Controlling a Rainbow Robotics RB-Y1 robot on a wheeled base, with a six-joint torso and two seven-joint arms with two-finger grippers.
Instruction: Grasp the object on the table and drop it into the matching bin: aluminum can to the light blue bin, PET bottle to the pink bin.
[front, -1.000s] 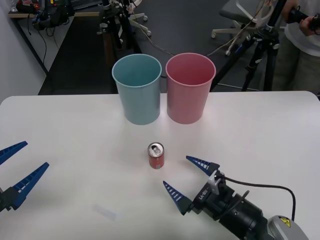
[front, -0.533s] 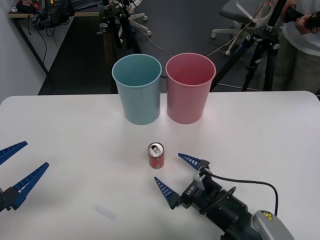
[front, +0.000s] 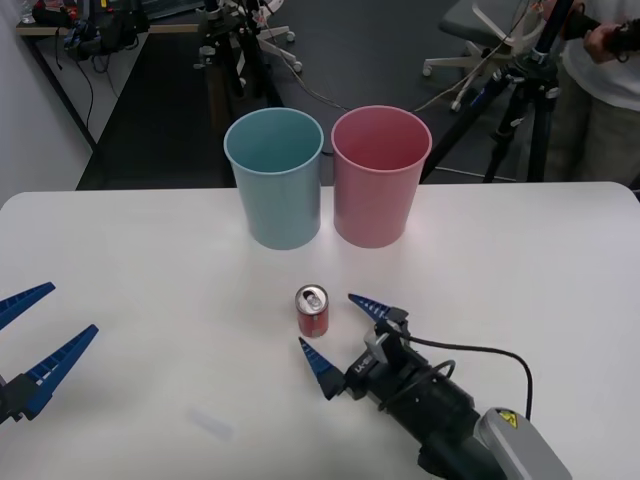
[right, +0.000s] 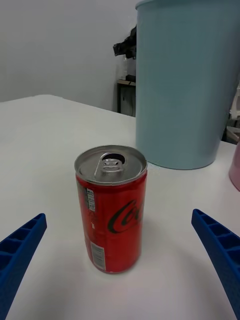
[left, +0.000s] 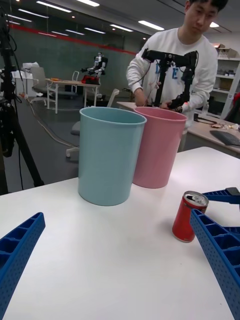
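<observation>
We saw the aluminum can upright mid-counter, ungrasped, probably just ahead of the right pincer, spread wide. The left pincer waited wide at the left edge. Grasping and dropping into the light blue bin remained.

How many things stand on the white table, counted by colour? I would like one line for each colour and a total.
Red: 1, the can
Light blue: 1, the light blue bin
Pink: 1, the pink bin
Total: 3
</observation>
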